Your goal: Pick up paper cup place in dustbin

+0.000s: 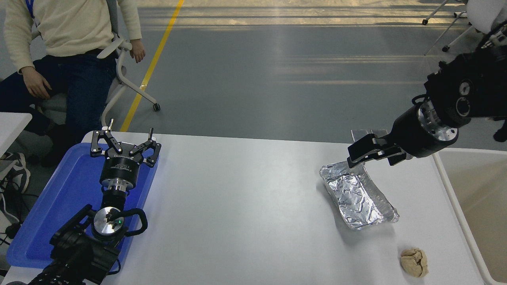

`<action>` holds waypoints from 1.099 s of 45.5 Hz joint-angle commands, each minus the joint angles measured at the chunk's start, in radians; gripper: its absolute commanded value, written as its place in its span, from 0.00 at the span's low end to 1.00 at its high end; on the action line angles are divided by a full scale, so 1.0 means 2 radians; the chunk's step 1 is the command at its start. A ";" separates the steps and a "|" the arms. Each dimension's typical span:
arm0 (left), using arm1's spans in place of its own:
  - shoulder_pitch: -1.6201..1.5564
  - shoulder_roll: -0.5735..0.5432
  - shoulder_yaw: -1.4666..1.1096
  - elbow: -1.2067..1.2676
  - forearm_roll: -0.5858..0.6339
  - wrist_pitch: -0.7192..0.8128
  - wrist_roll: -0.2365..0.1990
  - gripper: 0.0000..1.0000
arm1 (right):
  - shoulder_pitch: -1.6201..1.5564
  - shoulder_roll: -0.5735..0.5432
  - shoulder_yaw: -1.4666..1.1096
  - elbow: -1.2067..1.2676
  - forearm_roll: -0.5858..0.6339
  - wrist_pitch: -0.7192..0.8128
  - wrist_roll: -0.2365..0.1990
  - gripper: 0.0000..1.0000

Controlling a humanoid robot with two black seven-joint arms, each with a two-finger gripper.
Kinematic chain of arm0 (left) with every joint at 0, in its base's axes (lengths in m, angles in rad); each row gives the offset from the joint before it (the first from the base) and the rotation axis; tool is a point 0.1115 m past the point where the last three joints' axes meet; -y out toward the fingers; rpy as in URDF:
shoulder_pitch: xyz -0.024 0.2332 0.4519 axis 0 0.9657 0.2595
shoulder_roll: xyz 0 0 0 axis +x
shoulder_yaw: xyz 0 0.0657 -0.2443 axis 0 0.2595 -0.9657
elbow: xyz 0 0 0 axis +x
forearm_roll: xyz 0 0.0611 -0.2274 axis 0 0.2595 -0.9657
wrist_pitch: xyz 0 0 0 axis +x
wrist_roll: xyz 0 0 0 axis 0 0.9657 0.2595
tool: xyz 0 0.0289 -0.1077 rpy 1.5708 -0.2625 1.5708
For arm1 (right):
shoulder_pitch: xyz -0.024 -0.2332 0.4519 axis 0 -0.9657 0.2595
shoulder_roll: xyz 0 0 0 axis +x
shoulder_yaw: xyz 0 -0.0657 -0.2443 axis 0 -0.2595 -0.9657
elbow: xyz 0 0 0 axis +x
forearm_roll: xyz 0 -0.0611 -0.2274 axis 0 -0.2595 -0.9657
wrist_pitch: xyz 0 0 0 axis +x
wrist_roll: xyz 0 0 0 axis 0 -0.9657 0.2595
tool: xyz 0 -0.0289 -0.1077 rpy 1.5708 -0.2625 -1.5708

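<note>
No paper cup shows anywhere in the head view. The dustbin is the cream-white bin at the table's right edge; only its left rim and part of its beige inside show. My right gripper comes in from the right edge and hangs high above the far end of a crumpled silver foil tray. It is seen side-on and nothing shows in it. My left gripper is parked at the lower left over a flat blue tray, its jaws spread wide and empty.
A tan crumpled paper wad lies near the table's front right, close to the dustbin's rim. A person sits on a chair beyond the table's far left corner. A second white table's corner shows at the left edge.
</note>
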 commanded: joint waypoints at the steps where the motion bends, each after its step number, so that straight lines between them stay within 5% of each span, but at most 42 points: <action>1: 0.000 0.000 0.000 0.000 0.000 0.000 0.000 1.00 | 0.020 0.039 0.022 0.010 0.065 0.049 -0.010 1.00; 29: 0.000 0.000 0.000 0.000 0.001 0.000 0.000 1.00 | 0.036 0.062 0.032 0.015 0.079 0.125 0.002 1.00; 37: 0.000 0.000 0.000 0.000 0.000 0.000 0.000 1.00 | 0.032 0.061 0.026 0.003 0.137 0.116 0.002 1.00; 50: 0.000 0.000 0.000 0.000 0.000 0.000 0.000 1.00 | 0.017 0.062 0.022 -0.002 0.144 0.100 0.001 1.00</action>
